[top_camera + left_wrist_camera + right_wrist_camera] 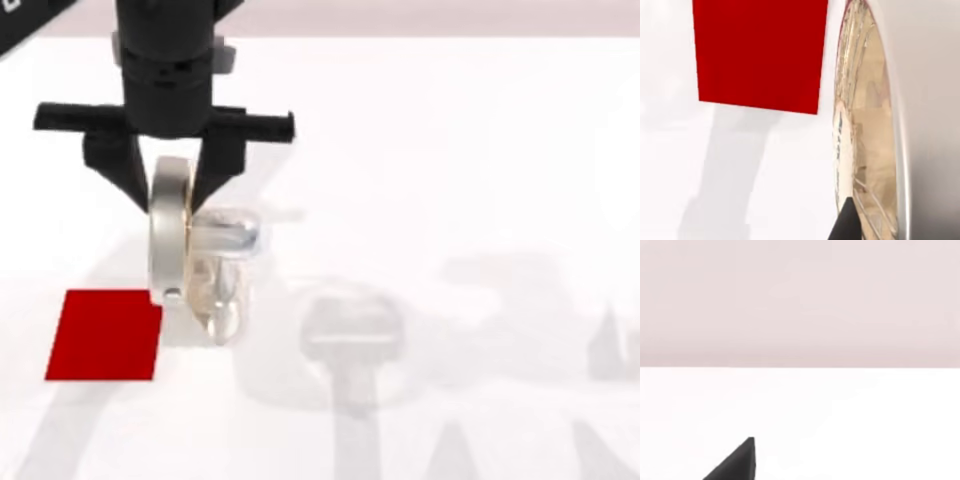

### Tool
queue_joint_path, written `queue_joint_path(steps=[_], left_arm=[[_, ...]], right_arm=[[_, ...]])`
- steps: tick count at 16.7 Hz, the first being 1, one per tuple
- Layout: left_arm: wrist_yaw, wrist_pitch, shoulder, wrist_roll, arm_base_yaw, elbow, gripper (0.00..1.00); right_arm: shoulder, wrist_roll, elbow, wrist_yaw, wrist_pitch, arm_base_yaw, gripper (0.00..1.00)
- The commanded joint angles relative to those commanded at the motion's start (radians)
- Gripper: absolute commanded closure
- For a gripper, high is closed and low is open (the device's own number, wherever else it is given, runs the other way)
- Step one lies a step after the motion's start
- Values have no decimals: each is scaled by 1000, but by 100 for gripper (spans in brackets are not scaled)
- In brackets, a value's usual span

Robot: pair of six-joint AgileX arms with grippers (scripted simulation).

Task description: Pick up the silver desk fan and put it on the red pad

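- Fan (172, 235): one, its ring clamped between the left gripper's (170, 190) jaws, just right of the pad.
- Pad (105, 335): one, on the tabletop (450, 150).
- Right gripper: only a dark tip (737, 462) shows; jaw state can't be told.

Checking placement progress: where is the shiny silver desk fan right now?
In the top view's left half, the shiny silver desk fan sits clamped in the left pincer, just beside the flat red square pad's right edge.

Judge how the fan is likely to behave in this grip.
The fan looks rigid and shiny, so probably slippery. The left hand pinches only its ring, with motor and base off to one side, so it may twist. Its narrow base could tip on the pad.
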Motion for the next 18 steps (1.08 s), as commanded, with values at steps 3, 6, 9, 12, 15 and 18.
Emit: queue_joint_path(steps=[3,6,9,12,15,18], left_arm=[[-3,43,-108,-346,72,-126,100],[13,107,-211,-676,145,-255,100],[41,173,-289,-936,210,-377,100],[72,228,-339,-1111,259,-474,100],[93,264,-364,-1201,287,-530,100],[96,268,-367,-1210,290,-536,100]], right_arm=[[0,0,0,0,0,0,0],[0,0,0,0,0,0,0],[0,0,0,0,0,0,0],[0,0,0,0,0,0,0],[0,0,0,0,0,0,0],[0,0,0,0,0,0,0]])
